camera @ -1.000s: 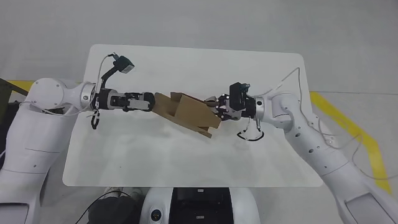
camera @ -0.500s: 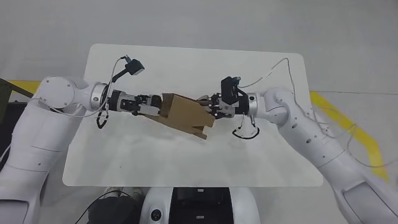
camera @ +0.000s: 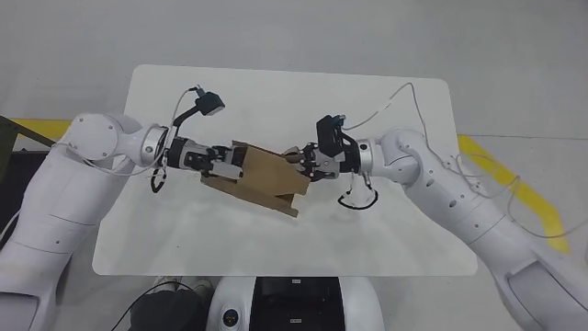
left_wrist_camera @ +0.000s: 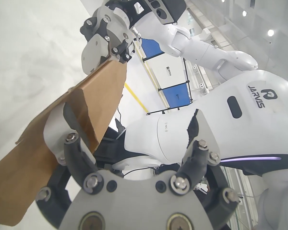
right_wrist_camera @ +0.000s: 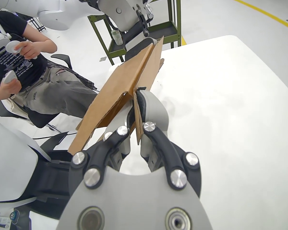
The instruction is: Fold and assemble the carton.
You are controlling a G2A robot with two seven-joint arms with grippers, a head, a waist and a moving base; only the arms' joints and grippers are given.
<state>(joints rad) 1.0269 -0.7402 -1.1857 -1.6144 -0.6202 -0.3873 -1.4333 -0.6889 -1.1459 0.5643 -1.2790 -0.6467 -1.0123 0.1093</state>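
A partly opened brown carton [camera: 262, 180] is held above the middle of the white table [camera: 367, 110], tilted, with one end toward each arm. My right gripper [camera: 296, 159] is shut on the edge of a flap at the carton's right end, and its fingers [right_wrist_camera: 148, 106] pinch the cardboard [right_wrist_camera: 124, 82]. At the other end, my left gripper [camera: 231, 164] is open wide. One of its fingers [left_wrist_camera: 62, 120] lies against a carton flap [left_wrist_camera: 86, 101], while the other finger [left_wrist_camera: 199, 130] stands free. The right gripper [left_wrist_camera: 110, 53] grips the carton's far end in the left wrist view.
A black cable loop [camera: 356, 200] hangs from the right wrist. A green metal cart [right_wrist_camera: 168, 25] stands on the floor beyond the table's edge. Bare tabletop lies in front of and behind the carton.
The right arm has carried the carton to the left and slightly toward the front edge. Its left end now overlaps the left gripper, which has moved right to meet it.
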